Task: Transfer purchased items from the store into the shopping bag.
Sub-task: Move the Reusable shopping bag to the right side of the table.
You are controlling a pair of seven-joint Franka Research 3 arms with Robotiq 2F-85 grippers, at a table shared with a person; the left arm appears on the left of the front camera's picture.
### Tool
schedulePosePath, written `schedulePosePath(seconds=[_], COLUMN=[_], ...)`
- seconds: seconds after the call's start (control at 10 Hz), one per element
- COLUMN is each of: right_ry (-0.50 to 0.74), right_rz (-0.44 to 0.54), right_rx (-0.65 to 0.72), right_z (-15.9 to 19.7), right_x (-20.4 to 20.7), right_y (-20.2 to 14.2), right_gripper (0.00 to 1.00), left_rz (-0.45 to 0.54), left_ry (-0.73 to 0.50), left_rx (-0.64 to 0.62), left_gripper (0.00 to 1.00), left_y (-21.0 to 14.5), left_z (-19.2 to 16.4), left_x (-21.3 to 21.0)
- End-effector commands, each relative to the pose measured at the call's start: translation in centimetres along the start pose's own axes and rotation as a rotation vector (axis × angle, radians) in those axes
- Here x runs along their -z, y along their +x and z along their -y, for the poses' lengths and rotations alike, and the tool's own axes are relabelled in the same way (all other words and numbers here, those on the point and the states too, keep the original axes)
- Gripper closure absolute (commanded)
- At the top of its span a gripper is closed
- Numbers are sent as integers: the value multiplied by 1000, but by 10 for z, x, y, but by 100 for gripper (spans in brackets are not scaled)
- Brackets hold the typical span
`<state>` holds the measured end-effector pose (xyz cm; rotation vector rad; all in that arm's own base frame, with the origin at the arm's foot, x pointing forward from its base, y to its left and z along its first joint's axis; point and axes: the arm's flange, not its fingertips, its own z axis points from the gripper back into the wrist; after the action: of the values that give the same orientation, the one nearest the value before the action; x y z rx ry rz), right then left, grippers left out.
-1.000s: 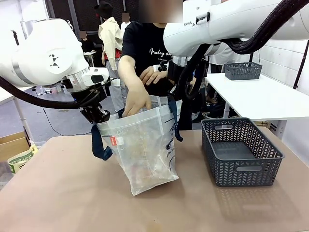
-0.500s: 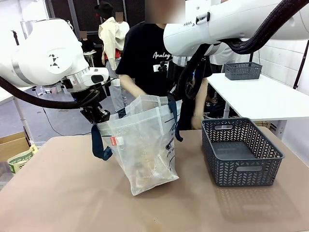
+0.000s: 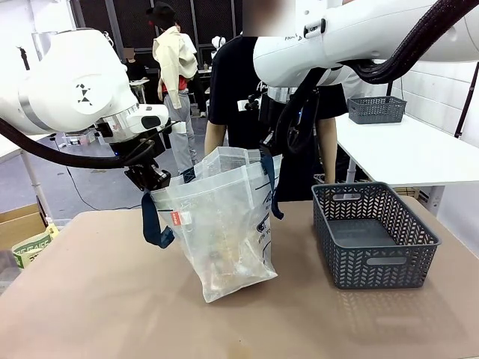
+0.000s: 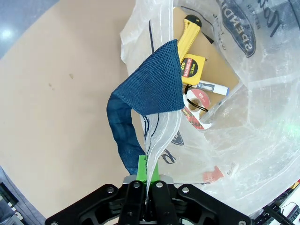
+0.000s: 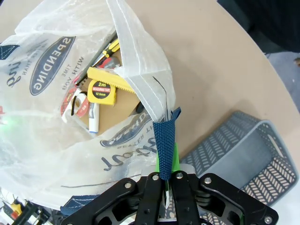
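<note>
The shopping bag (image 3: 224,224), translucent white with navy straps, stands mid-table with its mouth held wide. My left gripper (image 3: 156,179) is shut on the bag's left rim (image 4: 157,140) beside a navy strap (image 4: 150,79). My right gripper (image 5: 165,174) is shut on the other strap (image 5: 165,140) and the rim. Inside lie the purchased items: a yellow utility knife (image 4: 190,30), a yellow tape measure (image 5: 103,86), a white marker (image 4: 213,87), a tape roll (image 4: 197,101) and a tan-brown pack (image 4: 211,51). The store, a dark grey basket (image 3: 374,235), sits to the right, its bare floor showing.
A person (image 3: 247,90) stands behind the bag at the far side, arms down. A second grey basket (image 3: 376,109) rests on a white side table (image 3: 404,153) at back right. A cardboard box (image 3: 21,221) sits beyond the table's left edge.
The person's hand has come out of the bag's mouth, and the person has straightened up and stepped back. Both grippers and the bag have stayed put.
</note>
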<state>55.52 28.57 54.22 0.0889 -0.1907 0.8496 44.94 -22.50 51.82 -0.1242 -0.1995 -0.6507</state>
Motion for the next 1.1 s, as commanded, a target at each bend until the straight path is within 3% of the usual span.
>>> schedulePosePath(seconds=[0.0,1.0], right_ry=[-1,-1], right_rz=[1,1], right_rx=[14,14], right_z=[1,1], right_x=[-1,-1], right_y=[-1,-1], right_gripper=[100,100], left_rz=[-1,-1], left_ry=[-1,-1], left_rx=[1,1], left_gripper=[100,100], left_y=[-1,-1], left_z=[-1,-1], left_x=[0,0])
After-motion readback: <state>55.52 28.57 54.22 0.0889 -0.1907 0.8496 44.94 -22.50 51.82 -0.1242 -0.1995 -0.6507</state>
